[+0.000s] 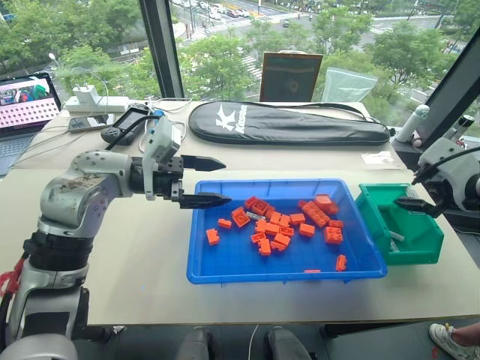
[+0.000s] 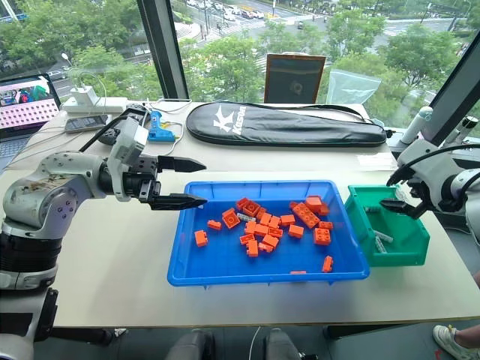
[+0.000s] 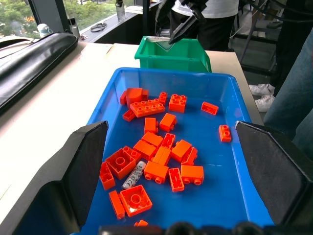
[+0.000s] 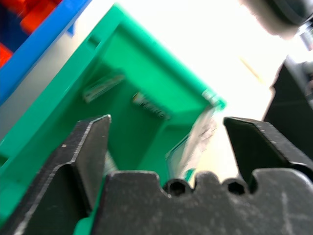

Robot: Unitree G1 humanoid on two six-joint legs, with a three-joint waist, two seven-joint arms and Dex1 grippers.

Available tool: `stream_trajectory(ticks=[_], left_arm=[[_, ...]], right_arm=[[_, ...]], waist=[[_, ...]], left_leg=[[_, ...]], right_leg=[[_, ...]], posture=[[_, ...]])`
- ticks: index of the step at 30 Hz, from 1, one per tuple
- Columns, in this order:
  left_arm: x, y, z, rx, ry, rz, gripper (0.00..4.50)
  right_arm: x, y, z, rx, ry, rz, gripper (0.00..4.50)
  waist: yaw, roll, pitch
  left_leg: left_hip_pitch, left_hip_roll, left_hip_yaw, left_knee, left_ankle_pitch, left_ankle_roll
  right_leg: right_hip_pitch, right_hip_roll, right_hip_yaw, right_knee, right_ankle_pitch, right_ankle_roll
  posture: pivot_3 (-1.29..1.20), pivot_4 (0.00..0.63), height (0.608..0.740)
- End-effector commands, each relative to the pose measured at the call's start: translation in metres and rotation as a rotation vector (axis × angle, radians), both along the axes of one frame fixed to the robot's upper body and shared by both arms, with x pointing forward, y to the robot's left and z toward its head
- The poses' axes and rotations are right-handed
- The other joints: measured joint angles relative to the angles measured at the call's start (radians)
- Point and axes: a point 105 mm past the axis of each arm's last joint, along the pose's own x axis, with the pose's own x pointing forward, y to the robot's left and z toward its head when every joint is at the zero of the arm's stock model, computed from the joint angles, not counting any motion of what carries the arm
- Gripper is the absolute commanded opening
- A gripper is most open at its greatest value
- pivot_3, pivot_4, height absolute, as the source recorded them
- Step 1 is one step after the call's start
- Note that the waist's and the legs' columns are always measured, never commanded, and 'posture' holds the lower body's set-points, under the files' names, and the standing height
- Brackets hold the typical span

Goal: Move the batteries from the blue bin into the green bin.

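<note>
Holding bricks, blue bin (image 1: 202, 255), batteries (image 2: 382, 236) in green bin (image 2: 412, 251)

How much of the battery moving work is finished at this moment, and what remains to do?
Done: three batteries lie in the green bin. In hand: nothing; the right end effector hangs open over that bin, holding nothing. Left: at least one battery lies among the orange bricks in the blue bin; more may hide under them. The left end effector waits open at the blue bin's edge.
</note>
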Motion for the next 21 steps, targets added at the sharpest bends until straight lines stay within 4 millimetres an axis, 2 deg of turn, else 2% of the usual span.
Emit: stream_trajectory(ticks=[1,3,6,10,15,17,21], left_arm=[[0.0,0.0,0.004,0.03,-0.055,0.009,4.5],[0.0,0.002,0.0,0.058,-0.043,0.011,4.5],[-0.002,0.01,-0.009,0.123,-0.033,0.018,4.5],[-0.003,0.021,-0.017,0.182,-0.025,0.042,4.5],[-0.005,0.03,-0.023,0.225,-0.019,0.06,4.5],[-0.006,0.032,-0.024,0.231,-0.02,0.065,4.5],[-0.007,0.033,-0.024,0.234,-0.022,0.072,4.5]], right_arm=[[0.006,0.076,0.028,0.078,-0.156,0.244,4.47],[0.011,0.095,0.015,0.114,-0.142,0.259,4.47],[0.011,0.118,-0.002,0.053,-0.139,0.297,4.47],[0.0,0.162,-0.025,0.21,0.03,0.425,4.47],[-0.016,0.202,-0.05,0.263,0.175,0.545,4.47],[-0.02,0.211,-0.058,0.261,0.209,0.568,4.47],[-0.018,0.216,-0.067,0.243,0.225,0.571,4.47]], waist=[[-0.006,0.0,0.0],[-0.003,0.0,0.0],[0.013,0.0,0.0],[0.025,0.0,0.0],[0.028,0.0,0.0],[0.027,0.0,0.0],[0.028,0.0,0.0]], left_leg=[[0.0,0.0,-0.001,0.0,0.0,0.0],[0.001,0.001,-0.004,0.0,0.0,0.0],[-0.002,0.0,-0.005,0.0,0.0,0.0],[-0.005,-0.001,-0.002,0.0,0.0,0.0],[-0.004,-0.001,-0.003,0.0,0.0,0.0],[-0.004,0.0,-0.003,0.0,0.0,0.0],[-0.004,0.0,-0.003,0.0,0.0,0.0]], right_leg=[[0.0,0.001,0.0,0.0,0.0,0.0],[0.001,0.003,-0.002,0.001,0.0,0.0],[0.001,0.001,-0.003,0.001,0.0,0.0],[-0.002,-0.001,-0.002,-0.001,0.0,0.0],[-0.002,0.0,-0.003,0.0,0.0,0.0],[-0.002,0.0,-0.003,0.0,0.0,0.0],[-0.002,0.0,-0.003,0.001,0.0,0.0]], posture=[[0.0,0.15,0.733],[0.0,0.15,0.733],[0.0,0.15,0.733],[0.0,0.15,0.733],[0.0,0.15,0.733],[0.0,0.15,0.733],[0.0,0.15,0.733]])
